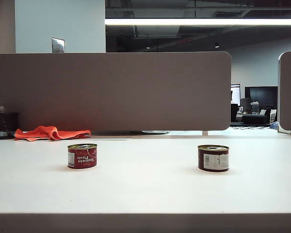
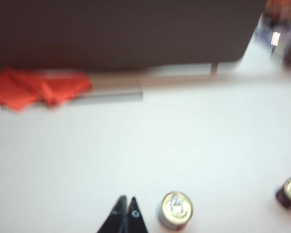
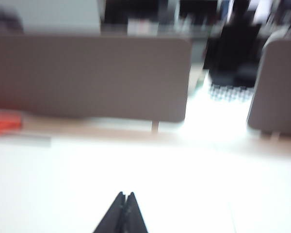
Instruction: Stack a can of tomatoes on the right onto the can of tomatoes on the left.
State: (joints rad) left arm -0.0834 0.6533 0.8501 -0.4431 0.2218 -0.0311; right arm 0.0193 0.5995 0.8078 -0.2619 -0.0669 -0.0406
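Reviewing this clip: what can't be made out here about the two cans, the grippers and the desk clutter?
- Both arms: absent from the exterior view.
- Right can: missing from the right wrist view, which is motion-blurred; its label print is too small to read.
- Right can: cut by the frame edge in the left wrist view.
- Left gripper and right gripper: only shut tips show.
- Dark cup: contents too small.
- Orange cloth: blurred in both wrist views.
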